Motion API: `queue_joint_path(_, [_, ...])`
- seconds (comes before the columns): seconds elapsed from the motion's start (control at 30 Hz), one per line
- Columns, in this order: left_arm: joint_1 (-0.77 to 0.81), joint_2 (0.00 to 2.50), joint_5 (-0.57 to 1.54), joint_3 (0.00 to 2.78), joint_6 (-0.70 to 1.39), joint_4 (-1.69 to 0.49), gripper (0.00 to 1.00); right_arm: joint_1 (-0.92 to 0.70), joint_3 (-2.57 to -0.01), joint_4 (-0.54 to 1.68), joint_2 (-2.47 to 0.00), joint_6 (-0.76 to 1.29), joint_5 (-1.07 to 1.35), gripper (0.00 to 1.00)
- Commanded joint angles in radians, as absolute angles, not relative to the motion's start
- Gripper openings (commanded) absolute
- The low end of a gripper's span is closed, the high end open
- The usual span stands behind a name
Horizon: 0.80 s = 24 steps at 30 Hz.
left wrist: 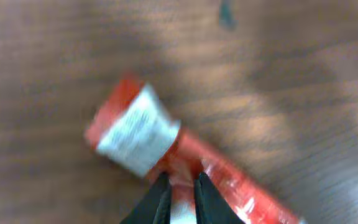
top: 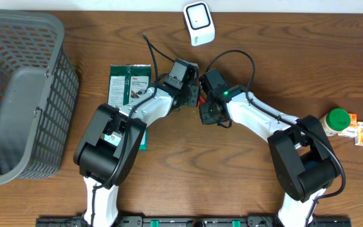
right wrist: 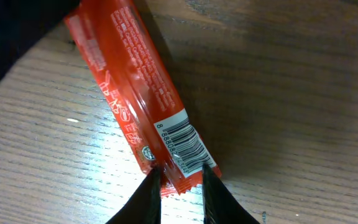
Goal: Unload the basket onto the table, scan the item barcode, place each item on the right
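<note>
Near the white rounded scanner [top: 198, 23], the glossy red plastic snack packet [right wrist: 143, 93] shows a white barcode panel [right wrist: 180, 144]; only the right gripper [right wrist: 180, 169] pinches it.

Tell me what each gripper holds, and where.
Only one holds the red packet: the right gripper pinches the crimped end beside the barcode; the left gripper is over it partway along, holding nothing.
</note>
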<state>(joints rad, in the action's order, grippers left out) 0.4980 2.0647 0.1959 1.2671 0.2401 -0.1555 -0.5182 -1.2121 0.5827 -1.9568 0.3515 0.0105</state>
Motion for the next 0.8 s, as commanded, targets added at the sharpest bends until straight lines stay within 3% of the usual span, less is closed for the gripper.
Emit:
queue_joint_path(0.0, [0.495, 2.091, 0.183, 1.261, 0.246, -0.247, 0.16, -0.5, -1.182, 0.592, -1.998, 0.343, 0.038, 0.22])
queue_joint_path(0.27, [0.497, 2.091, 0.308, 1.261, 0.257, -0.496, 0.17, -0.401, -1.185, 0.507, -1.998, 0.318, 0.028, 0.25])
queue_joint_path(0.43, [0.497, 2.052, 0.322, 1.261, 0.269, -0.585, 0.17, -0.365, -1.185, 0.443, -1.998, 0.068, 0.0, 0.33])
queue_joint_path(0.53, [0.497, 1.995, 0.321, 1.261, 0.266, -0.606, 0.17, -0.345, -1.189, 0.441, -1.995, 0.047, -0.106, 0.37])
queue_joint_path(0.57, [0.497, 1.966, 0.32, 1.261, 0.261, -0.604, 0.17, -0.336, -1.196, 0.441, -1.993, 0.047, -0.111, 0.4])
queue_joint_path(0.67, [0.497, 1.889, 0.267, 1.261, 0.235, -0.565, 0.17, -0.313, -1.225, 0.448, -1.982, 0.089, -0.066, 0.59])
queue_joint_path(0.77, [0.496, 1.837, 0.166, 1.261, 0.163, -0.493, 0.17, -0.291, -1.263, 0.477, -1.959, 0.12, 0.112, 0.67])
